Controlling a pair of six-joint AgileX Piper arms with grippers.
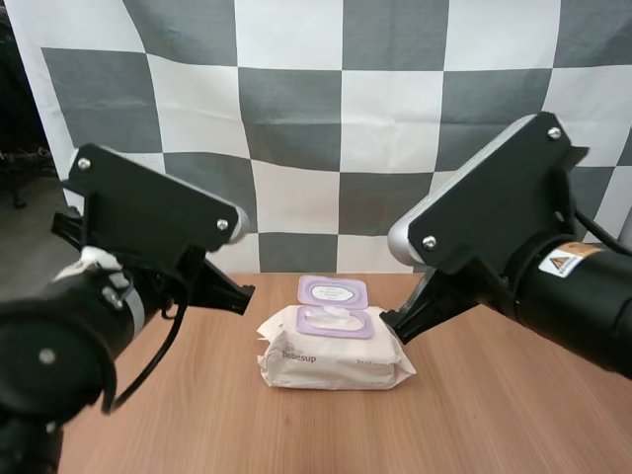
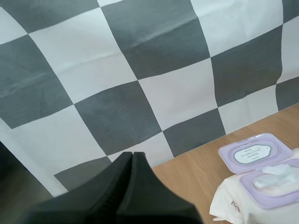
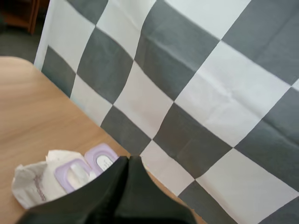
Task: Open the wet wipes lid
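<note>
**A:** Where is the pack of wet wipes (image 1: 334, 360)?

**B:** It lies flat in the middle of the wooden table (image 1: 494, 415), between the two arms. Its long front face is turned toward the high camera.

**A:** Is there any writing on it?

**B:** Yes, "Bebesup" in brown letters on the left part of the cream front face. A fainter line farther right on that face is too small to read.

**A:** And the lid (image 1: 334, 290)?

**B:** It is purple and already open. It is swung back behind the pack with its inner side up. The left wrist view shows a white label (image 2: 252, 154) inside it, but I can't make out the print. Just in front of the lid, a white wipe (image 1: 332, 315) pokes up from the purple-framed opening on top of the pack.

**A:** What are the left gripper's fingers doing?

**B:** The left gripper (image 1: 240, 297) has its fingers pressed together into one dark wedge, with nothing between them. It hangs to the left of the pack, clearly apart from it.

**A:** And the right one?

**B:** It is the same. The right gripper (image 1: 393, 321) is closed on nothing, its fingers lying flat against each other. In the high view its tip is near the pack's right end, but it does not touch it.

**A:** Is anything else readable?

**B:** There is a sticker (image 1: 565, 263) on the right arm with a yellow warning triangle. Its text is too small to read.
</note>
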